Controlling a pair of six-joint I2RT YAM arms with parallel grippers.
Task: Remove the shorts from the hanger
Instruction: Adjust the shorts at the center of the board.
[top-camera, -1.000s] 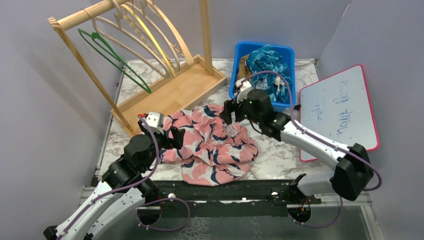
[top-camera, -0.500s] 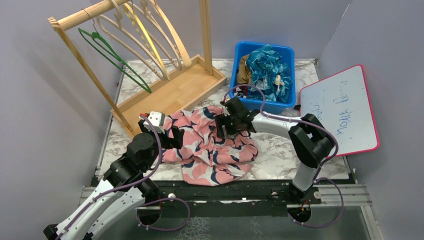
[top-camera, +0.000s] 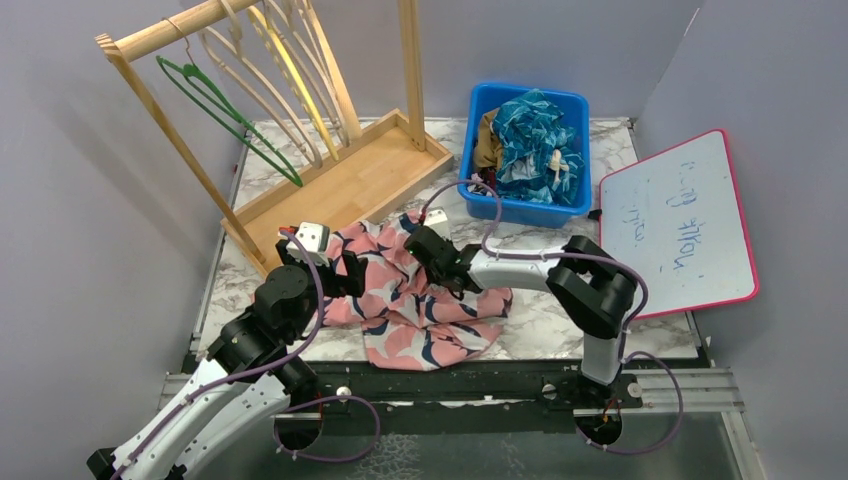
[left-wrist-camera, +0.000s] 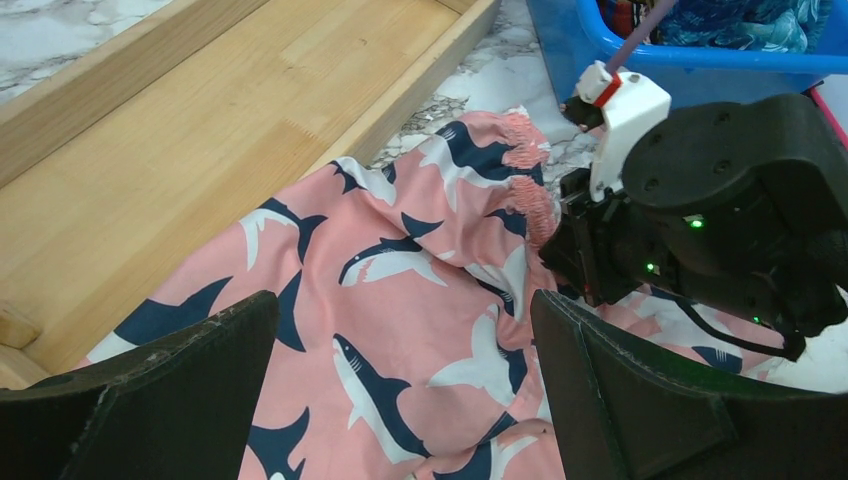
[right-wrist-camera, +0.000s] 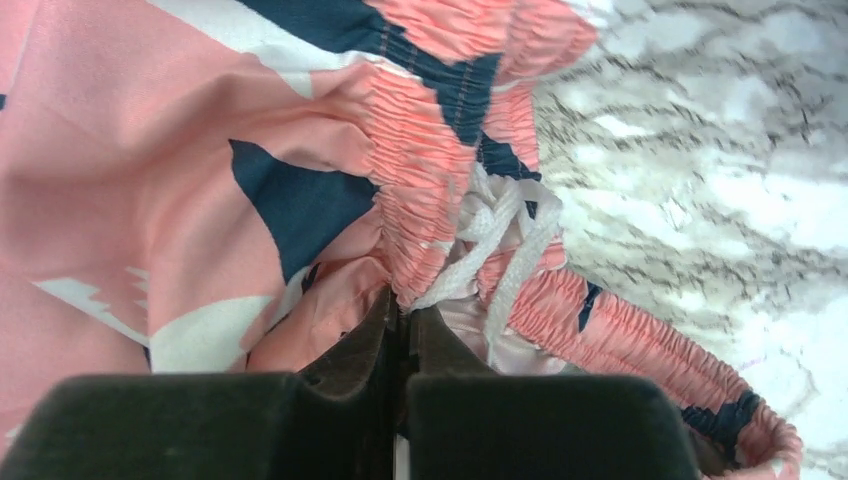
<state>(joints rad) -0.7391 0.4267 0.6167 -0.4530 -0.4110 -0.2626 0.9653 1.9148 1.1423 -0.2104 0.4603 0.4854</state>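
From my console I saw the shorts (top-camera: 420, 300) (pink, with navy and white sharks) lying in a crumpled heap on the marble table (top-camera: 570, 310). They sat just in front of the base of the wooden rack (top-camera: 340, 185) and were on none of the hangers (top-camera: 265, 85) that hung from its rail.

The right gripper (right-wrist-camera: 400, 310) was down low on the far side of the heap. Its fingers were pressed together, with a fold of the gathered elastic waistband pinched between them. The white drawstring (right-wrist-camera: 505, 235) was bunched just beyond the fingertips.

The left gripper (left-wrist-camera: 402, 305) hovered over the near left part of the fabric with its jaws spread wide and nothing between them. Its fingers did not touch the cloth.

Behind the right arm stood the blue bin (top-camera: 478, 105), which held teal patterned fabric (top-camera: 535, 130) and something brown. The whiteboard (top-camera: 680, 215) leaned at the right side.
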